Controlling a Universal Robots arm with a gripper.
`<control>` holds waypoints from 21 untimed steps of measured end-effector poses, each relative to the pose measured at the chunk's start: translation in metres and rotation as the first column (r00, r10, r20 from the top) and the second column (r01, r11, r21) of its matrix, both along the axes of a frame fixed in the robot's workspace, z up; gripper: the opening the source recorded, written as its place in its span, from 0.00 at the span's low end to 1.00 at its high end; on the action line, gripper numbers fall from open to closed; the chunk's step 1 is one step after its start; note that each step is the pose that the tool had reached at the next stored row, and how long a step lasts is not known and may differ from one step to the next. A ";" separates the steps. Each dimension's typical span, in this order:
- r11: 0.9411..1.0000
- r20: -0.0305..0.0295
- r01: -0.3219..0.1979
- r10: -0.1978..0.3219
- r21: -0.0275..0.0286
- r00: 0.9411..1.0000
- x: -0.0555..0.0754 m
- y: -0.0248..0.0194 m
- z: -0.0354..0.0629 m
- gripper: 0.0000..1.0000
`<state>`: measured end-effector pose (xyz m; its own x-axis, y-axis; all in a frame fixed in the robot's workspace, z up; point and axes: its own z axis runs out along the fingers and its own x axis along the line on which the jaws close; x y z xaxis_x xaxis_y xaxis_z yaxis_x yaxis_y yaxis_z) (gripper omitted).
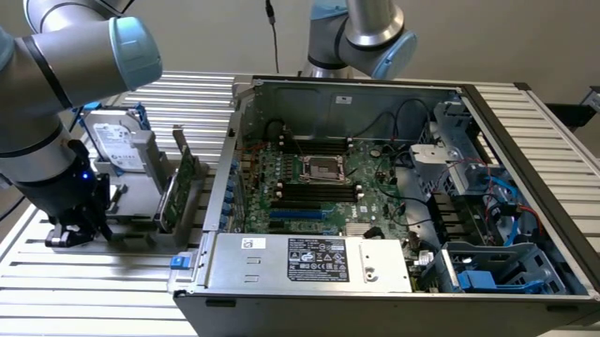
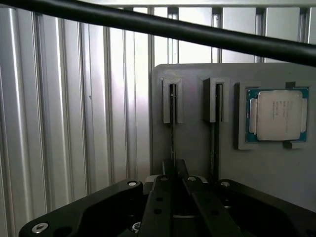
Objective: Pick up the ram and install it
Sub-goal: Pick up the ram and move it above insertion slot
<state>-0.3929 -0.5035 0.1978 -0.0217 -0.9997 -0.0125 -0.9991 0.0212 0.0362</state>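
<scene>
Here the jaws pinch the ram (image 2: pixel 172 133), edge-up, lengthwise along its slot (image 2: pixel 179 103)

Computer case (image 1: pixel 375 98) on desk (image 1: pixel 94 295), at the exterior view's right; holder (image 2: pixel 192 143) beside it, carrying ram (image 2: pixel 172 133) upright in a slot, with processor (image 2: pixel 275 116) alongside the slots.

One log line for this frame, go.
gripper: shut on ram | ram: seated in fixture slot, not lifted | processor chip: in fixture pocket | case: open, ram not installed
</scene>
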 end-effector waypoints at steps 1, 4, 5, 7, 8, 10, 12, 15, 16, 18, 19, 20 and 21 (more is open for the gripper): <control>1.000 0.000 0.001 -0.001 0.000 1.000 0.000 0.0000 0.0001 0.13; 1.000 -0.001 0.002 -0.002 0.000 1.000 0.000 0.0000 0.0023 0.13; 1.000 -0.002 0.002 -0.002 0.000 1.000 0.000 0.0000 0.0038 0.13; 1.000 -0.002 0.003 -0.003 0.001 1.000 0.000 0.0000 0.0079 0.13; 1.000 -0.003 0.003 -0.003 0.001 1.000 0.000 0.0000 0.0102 0.13; 1.000 -0.003 0.003 -0.003 0.001 1.000 0.000 0.0000 0.0158 0.13; 1.000 -0.004 0.003 -0.003 0.001 1.000 0.000 0.0000 0.0228 0.13; 1.000 -0.005 0.003 -0.003 0.001 1.000 0.000 0.0000 0.0347 0.13; 1.000 -0.006 0.003 -0.003 0.001 1.000 0.000 0.0000 0.0387 0.13; 1.000 -0.007 0.003 -0.003 0.002 1.000 0.000 0.0000 0.0472 0.13; 1.000 -0.007 0.003 -0.003 0.001 1.000 0.000 -0.0001 0.0513 0.13; 1.000 -0.008 0.003 -0.003 0.001 1.000 0.001 -0.0001 0.0549 0.13; 1.000 -0.009 0.003 -0.003 0.001 1.000 0.002 0.0000 0.0585 0.13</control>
